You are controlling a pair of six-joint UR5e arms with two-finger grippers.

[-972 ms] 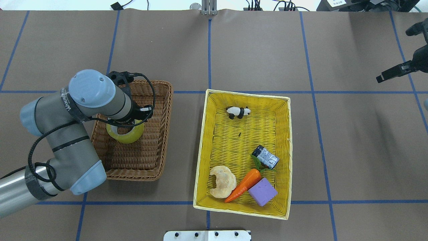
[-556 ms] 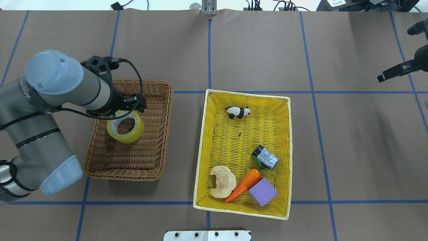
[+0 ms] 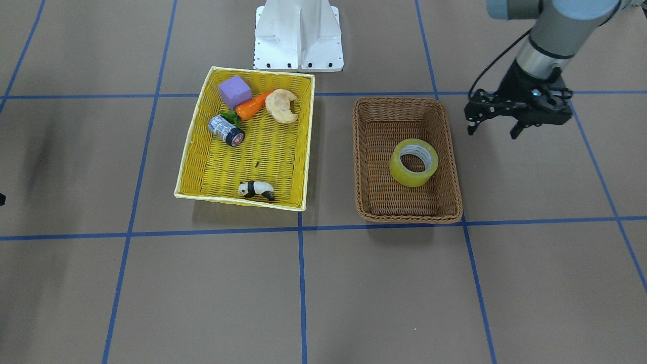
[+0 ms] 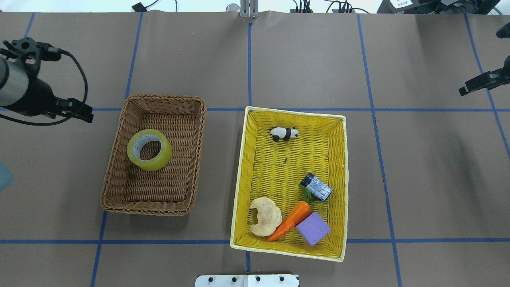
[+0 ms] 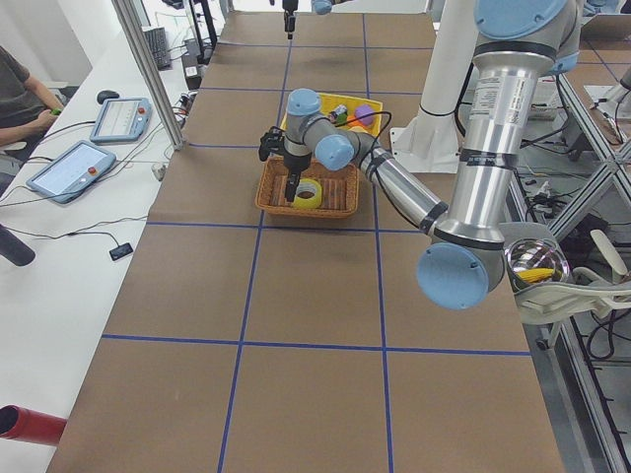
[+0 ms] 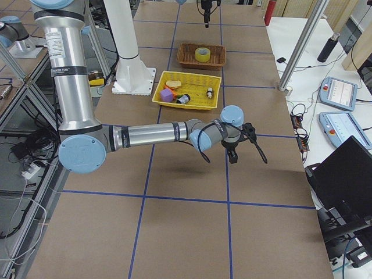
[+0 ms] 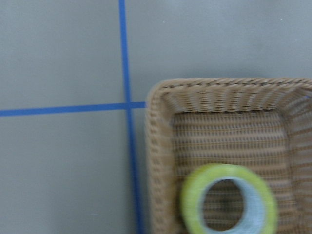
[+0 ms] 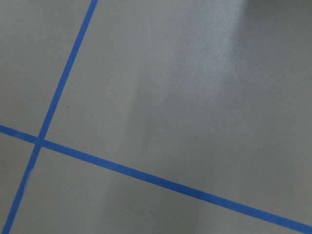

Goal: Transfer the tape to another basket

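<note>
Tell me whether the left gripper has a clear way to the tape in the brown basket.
Probably yes. The left gripper hangs open outside the basket, and the tape lies flat and alone inside, nothing over it. Only the basket's wall stands between, so a reach from above looks free.

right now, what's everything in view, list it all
tape: 1, yellowish, in brown basket
brown basket: 1, wicker, robot's left side of table
yellow basket: 1, yellow, mid-table
panda: 1, black-white, yellow basket
cylinder: 1, grey-black, yellow basket
carrot: 1, orange, yellow basket
bread: 1, tan, yellow basket
block: 1, purple, yellow basket
left gripper: 1, black, jaws open, empty, beside brown basket
right gripper: 1, black, over table, jaws unclear
</note>
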